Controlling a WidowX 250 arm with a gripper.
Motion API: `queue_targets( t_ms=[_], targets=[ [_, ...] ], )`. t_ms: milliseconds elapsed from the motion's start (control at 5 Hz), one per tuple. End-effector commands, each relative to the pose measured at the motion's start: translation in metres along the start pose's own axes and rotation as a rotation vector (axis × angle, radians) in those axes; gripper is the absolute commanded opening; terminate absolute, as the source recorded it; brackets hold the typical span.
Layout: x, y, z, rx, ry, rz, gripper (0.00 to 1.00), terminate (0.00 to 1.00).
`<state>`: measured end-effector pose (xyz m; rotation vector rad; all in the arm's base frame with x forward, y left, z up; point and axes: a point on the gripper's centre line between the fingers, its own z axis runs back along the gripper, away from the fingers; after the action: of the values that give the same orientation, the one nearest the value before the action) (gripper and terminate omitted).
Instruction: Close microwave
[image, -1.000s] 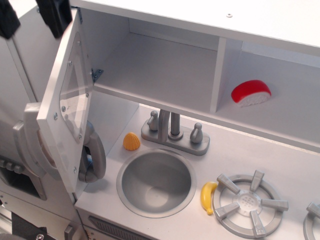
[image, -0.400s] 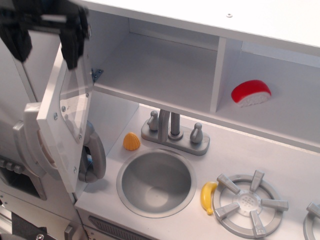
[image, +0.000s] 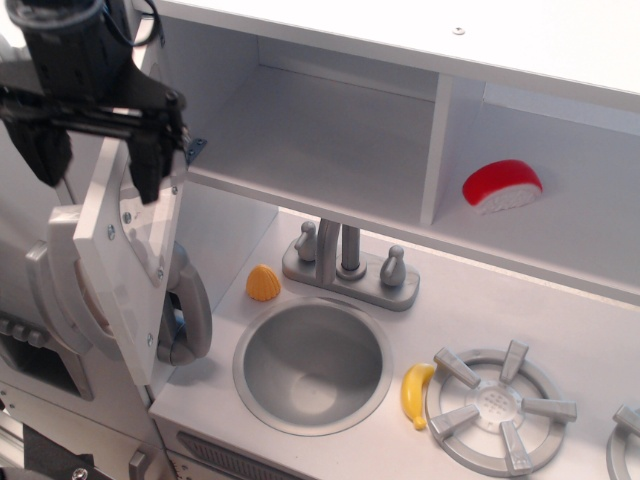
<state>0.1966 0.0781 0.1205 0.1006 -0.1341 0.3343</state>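
Note:
The microwave (image: 330, 130) is a white cubby at the upper left, and it stands open. Its door (image: 128, 262), with a clear window, is swung out to the left. The door's big grey D-shaped handle (image: 55, 285) shows on its outer side. My black gripper (image: 97, 160) is at the upper left, pointing down, with its jaws open. One finger (image: 42, 150) is left of the door's top edge and the other finger (image: 150, 170) is right of it, on the window side. I cannot tell if either one touches the door.
A grey handset (image: 190, 315) hangs behind the door. A red and white food piece (image: 500, 185) lies in the right cubby. On the counter are a faucet (image: 345, 262), a sink (image: 312, 365), an orange item (image: 263, 283), a banana (image: 415, 393) and a burner (image: 495, 405).
My gripper has come down from the top left corner and now straddles the top of the door. The door stands at about the same angle.

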Motion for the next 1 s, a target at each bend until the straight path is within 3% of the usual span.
queue_targets(
  t_ms=[0,400,600,800],
  targets=[
    [0.009,-0.031,0.018,-0.138,-0.032,0.034,1.0,0.0],
    [0.011,-0.06,0.029,-0.299,-0.065,-0.004,1.0,0.0],
    [0.009,-0.071,0.047,-0.353,-0.051,-0.009,1.0,0.0],
    [-0.01,-0.063,0.07,-0.4,-0.036,-0.061,1.0,0.0]
  ],
)
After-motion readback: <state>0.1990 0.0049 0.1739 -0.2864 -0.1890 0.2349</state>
